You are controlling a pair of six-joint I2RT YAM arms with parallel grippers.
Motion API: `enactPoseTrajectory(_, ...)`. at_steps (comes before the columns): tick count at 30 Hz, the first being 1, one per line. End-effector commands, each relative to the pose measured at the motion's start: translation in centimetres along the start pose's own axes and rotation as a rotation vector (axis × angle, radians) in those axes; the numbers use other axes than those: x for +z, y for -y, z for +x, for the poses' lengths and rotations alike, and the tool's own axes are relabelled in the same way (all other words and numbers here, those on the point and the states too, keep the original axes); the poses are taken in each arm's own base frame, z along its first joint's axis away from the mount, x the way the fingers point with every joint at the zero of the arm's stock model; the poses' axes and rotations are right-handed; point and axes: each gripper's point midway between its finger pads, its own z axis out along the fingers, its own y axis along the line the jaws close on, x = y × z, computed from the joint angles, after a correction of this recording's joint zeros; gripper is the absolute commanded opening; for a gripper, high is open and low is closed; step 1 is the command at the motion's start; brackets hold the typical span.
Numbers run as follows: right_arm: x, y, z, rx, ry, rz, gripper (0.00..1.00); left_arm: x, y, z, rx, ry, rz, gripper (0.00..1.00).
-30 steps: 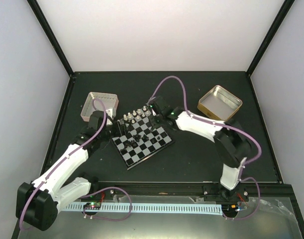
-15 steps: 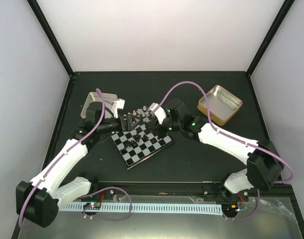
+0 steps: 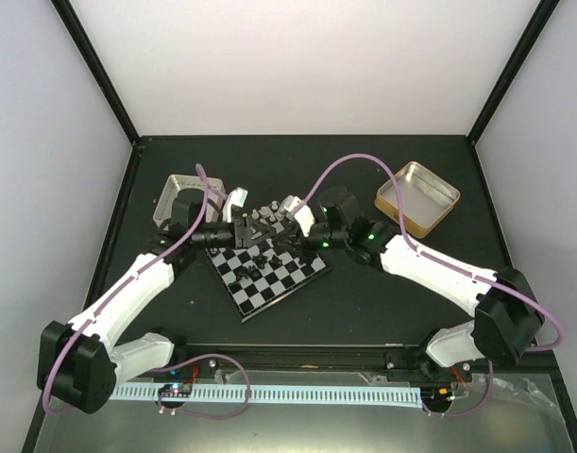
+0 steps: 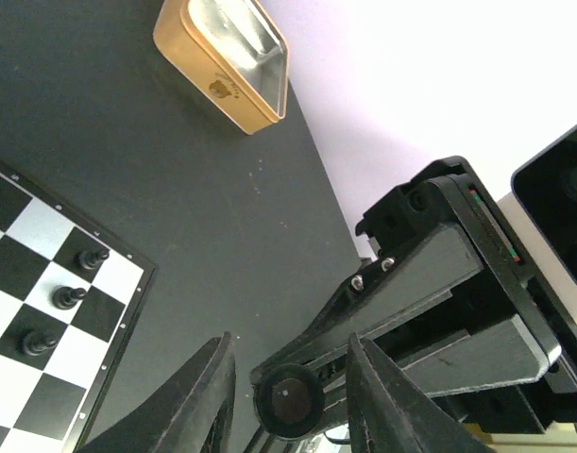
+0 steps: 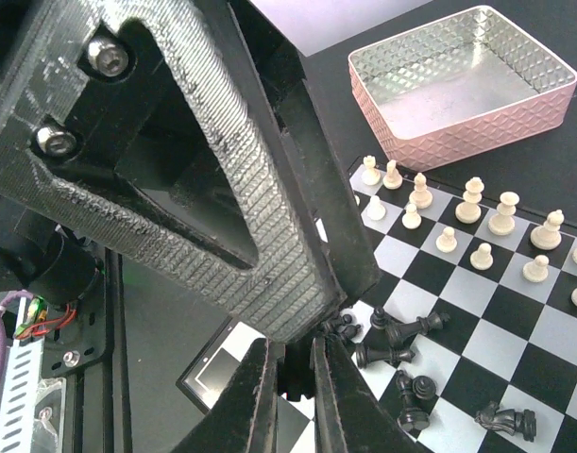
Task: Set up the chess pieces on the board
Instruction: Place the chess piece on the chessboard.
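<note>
The board (image 3: 279, 274) lies askew on the matt black counter (image 3: 364, 293), a small square of glossy black and silvery checks with a thin dark rim; both arms reach over its far edge. Pale chess pieces (image 5: 472, 198), small, rounded and cream-coloured, stand upright in two rows along the side nearest the pink tin (image 5: 477, 123), a rectangular box with a quilted metal lining; several black pieces (image 5: 392, 351) lie toppled in a loose heap toward the middle squares; three black pawns (image 4: 69, 297) stand upright in a line by the board's rim.

The left pincer (image 4: 290, 344) hovers at the board's far edge, its two curved black fingers parted a moderate way, with a round dark chess piece seen between their tips; one ribbed finger (image 5: 260, 217) fills much of the right wrist view. The right pincer (image 5: 293, 344) is closed, the jaws almost meeting just above the heap; something dark may sit in the narrow slit, though the view is too cramped to be sure. The gold tin (image 4: 212, 90), shallow with rounded corners and a shiny inside, sits well apart from the board.
</note>
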Motion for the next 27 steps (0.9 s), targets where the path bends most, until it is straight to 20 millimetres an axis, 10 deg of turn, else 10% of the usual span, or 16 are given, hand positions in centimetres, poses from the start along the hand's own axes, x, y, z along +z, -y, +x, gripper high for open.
enactPoseTrajectory(1, -0.2, -0.2, -1.1, -0.019, 0.041, -0.01, 0.03, -0.1, 1.2, 0.0, 0.01, -0.008, 0.07, 0.31)
enactPoseTrajectory(17, -0.5, 0.4, -1.7, 0.133, 0.071, 0.027, 0.12, -0.3, 2.3, 0.4, 0.04, -0.003, 0.113, 0.1)
enactPoseTrajectory(22, -3.2, -1.3, -4.8, 0.293, 0.29, -0.057, 0.46, -1.3, 4.4, -0.7, 0.086, 0.065, 0.17, 0.08)
enactPoseTrajectory(27, -6.1, -2.9, -7.9, 0.469, 0.47, -0.173, 0.55, -2.7, 7.5, -2.5, 0.105, 0.152, 0.234, 0.08)
